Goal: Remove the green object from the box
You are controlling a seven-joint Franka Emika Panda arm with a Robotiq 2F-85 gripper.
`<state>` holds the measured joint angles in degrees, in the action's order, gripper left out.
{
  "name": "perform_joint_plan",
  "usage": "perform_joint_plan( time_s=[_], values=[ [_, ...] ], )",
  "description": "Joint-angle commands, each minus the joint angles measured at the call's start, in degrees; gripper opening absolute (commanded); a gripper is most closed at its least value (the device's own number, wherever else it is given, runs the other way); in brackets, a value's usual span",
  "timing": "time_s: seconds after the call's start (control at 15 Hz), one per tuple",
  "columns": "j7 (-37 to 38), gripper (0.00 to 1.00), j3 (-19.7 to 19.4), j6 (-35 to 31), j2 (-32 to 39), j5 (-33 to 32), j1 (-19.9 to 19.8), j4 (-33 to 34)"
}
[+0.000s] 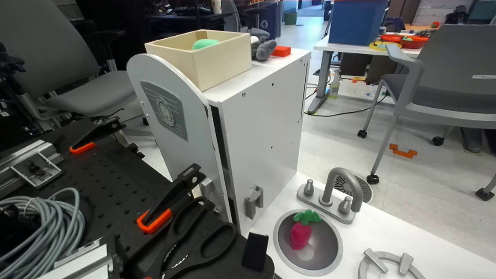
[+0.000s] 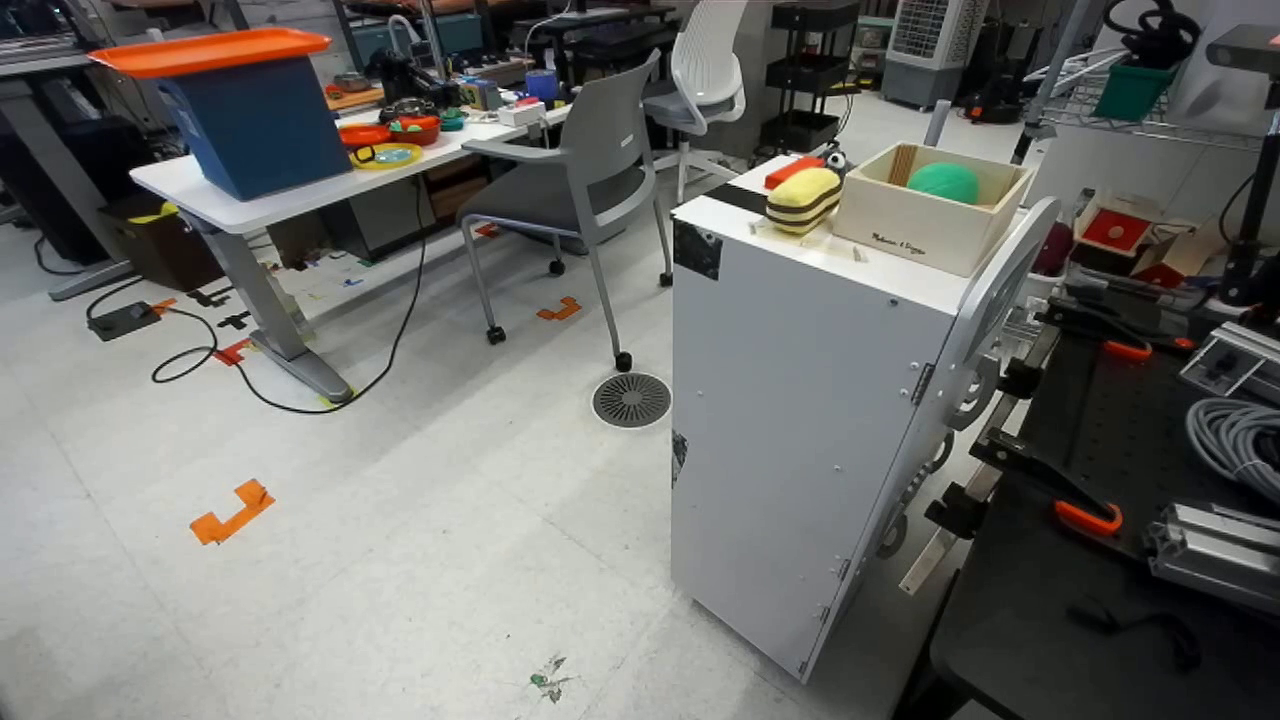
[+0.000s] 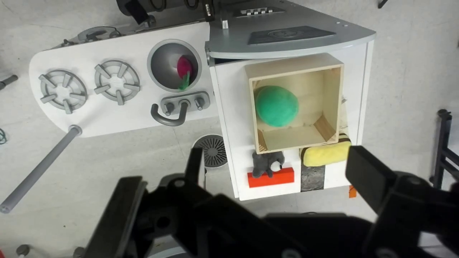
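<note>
The green object (image 3: 277,106) is a round, soft-looking ball. It lies inside the pale wooden box (image 3: 340,104), against one side wall in the wrist view. In both exterior views the top of the green object (image 1: 204,43) (image 2: 944,182) shows above the rim of the wooden box (image 1: 223,64) (image 2: 900,232). The box sits on top of a white toy cabinet (image 3: 235,143). My gripper (image 3: 276,154) is open and empty in the wrist view, its fingers wide apart and apart from box and ball. The gripper and arm are out of view in both exterior views.
Beside the box lie a grey plush toy (image 3: 266,163), a red block (image 3: 271,177) and a yellow striped plush (image 3: 327,154). A curved grey panel (image 3: 290,43) rises along one box side. A toy sink (image 3: 154,68) holds a pink toy (image 3: 184,66); a faucet (image 3: 175,120) stands beside it.
</note>
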<state>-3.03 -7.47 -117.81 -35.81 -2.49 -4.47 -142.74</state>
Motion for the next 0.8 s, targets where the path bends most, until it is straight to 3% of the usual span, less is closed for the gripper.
perform_joint_plan(
  time_s=[0.0,0.73],
  values=[
    [-0.08,1.0,0.24,-0.51,0.2,-0.34,-1.07,-0.03],
    [2.35,1.0,1.43,0.18,16.88,-0.43,-1.19,10.42]
  ],
)
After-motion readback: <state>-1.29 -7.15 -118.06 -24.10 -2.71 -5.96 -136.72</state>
